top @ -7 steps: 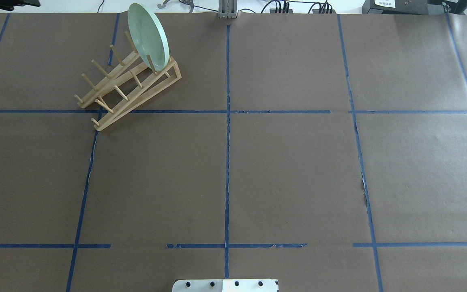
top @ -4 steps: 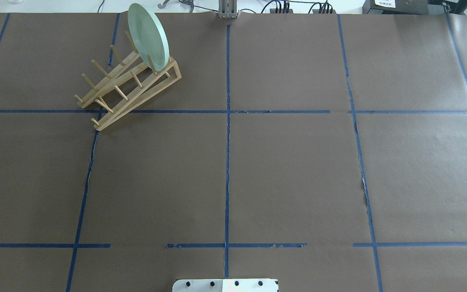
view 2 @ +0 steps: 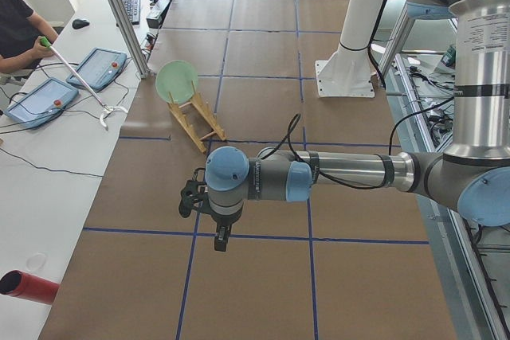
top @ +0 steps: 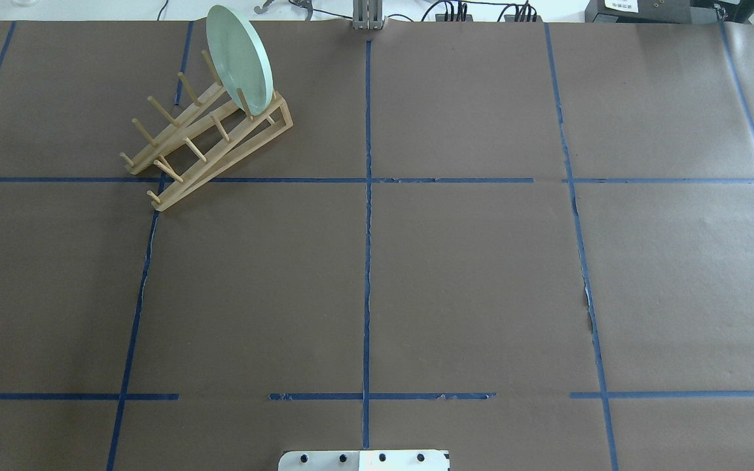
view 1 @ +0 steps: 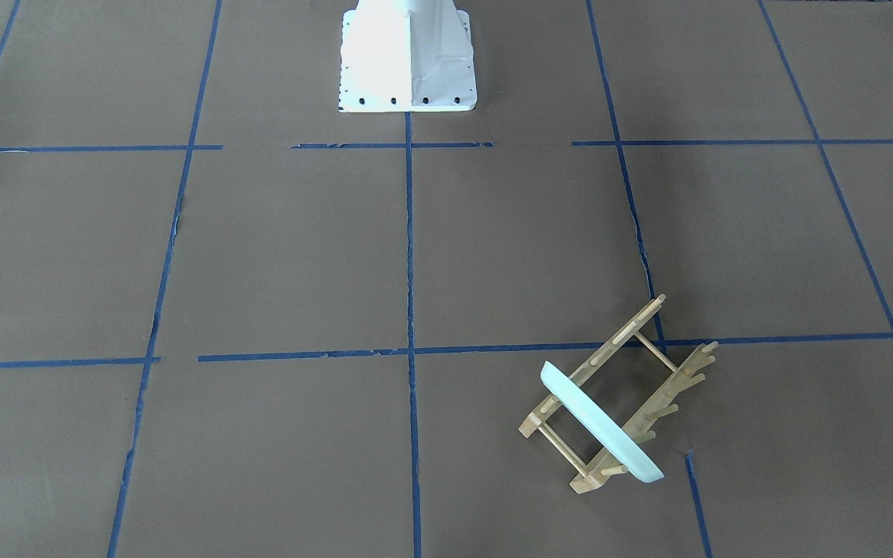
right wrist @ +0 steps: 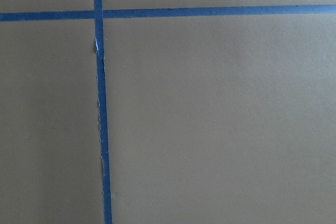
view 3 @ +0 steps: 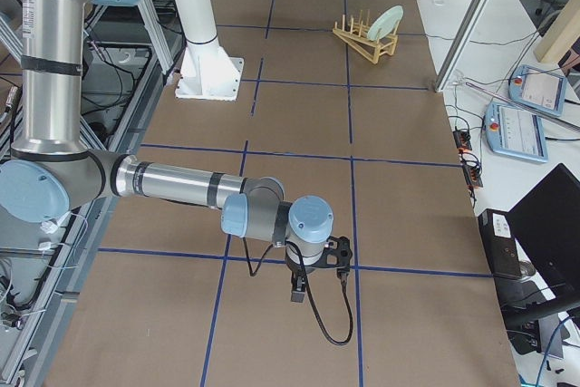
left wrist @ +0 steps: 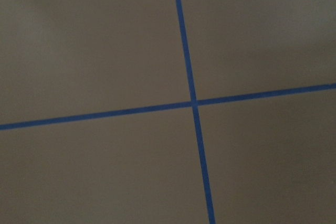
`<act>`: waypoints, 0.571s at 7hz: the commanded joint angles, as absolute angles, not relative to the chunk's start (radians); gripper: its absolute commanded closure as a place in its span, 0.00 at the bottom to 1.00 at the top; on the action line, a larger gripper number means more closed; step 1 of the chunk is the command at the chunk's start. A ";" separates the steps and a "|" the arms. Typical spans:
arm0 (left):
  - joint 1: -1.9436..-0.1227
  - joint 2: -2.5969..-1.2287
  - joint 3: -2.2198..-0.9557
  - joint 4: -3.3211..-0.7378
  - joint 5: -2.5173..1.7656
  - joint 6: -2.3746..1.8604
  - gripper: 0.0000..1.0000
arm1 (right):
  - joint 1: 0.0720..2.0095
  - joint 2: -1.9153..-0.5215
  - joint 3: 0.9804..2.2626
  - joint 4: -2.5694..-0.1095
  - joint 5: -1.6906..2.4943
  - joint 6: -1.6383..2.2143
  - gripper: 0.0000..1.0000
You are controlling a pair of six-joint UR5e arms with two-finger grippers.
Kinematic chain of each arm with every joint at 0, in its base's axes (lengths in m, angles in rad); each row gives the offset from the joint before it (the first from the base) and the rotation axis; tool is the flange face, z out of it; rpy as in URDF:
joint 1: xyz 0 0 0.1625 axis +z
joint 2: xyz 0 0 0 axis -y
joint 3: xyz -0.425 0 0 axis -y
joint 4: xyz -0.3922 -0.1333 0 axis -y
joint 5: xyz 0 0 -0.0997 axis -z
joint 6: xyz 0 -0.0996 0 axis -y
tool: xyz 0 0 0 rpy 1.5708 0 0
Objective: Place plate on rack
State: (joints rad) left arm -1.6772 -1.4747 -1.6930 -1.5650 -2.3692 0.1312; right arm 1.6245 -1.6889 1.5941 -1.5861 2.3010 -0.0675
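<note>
Brown paper is covering the table (top: pixel 482 294), and blue tape lines (top: pixel 367 261) are cutting it into big squares; the white robot base (view 1: pixel 408 58) is sitting at the robot's edge of it. The rack (view 1: pixel 625 333) is sitting on the far left part of the table, as the robot sees it, on top of a blue tape crossing; its long side is running slantwise, from near and left to far and right in the overhead view. The plate (top: pixel 239 59) is standing up on its edge at the far right end of the rack, between the pegs, lying across both rails; it is leaning a little, its hollow face is looking back along the rack towards the robot's left, and nothing is holding it. The left gripper (view 2: pixel 221 240) is hanging over the paper at the table's left end, pointing down, well apart from the rack; I cannot tell how its jaws are standing. The right gripper (view 3: pixel 297 295) is hanging over the other end, pointing down too; I cannot tell about its jaws either. Both wrist cameras are showing only brown paper and crossing blue tape. A white label (view 2: pixel 484 33) is sticking on the left arm, but its writing is too small to read.
</note>
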 commanded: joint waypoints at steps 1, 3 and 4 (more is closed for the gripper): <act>-1.680 -1.451 -1.733 -1.508 -2.365 0.109 0.00 | 1.624 -1.689 1.594 -1.586 2.301 -0.067 0.00; -1.675 -1.445 -1.703 -1.537 -2.375 0.109 0.00 | 1.624 -1.689 1.594 -1.586 2.301 -0.067 0.00; -1.677 -1.443 -1.703 -1.537 -2.375 0.109 0.00 | 1.624 -1.689 1.594 -1.586 2.301 -0.067 0.00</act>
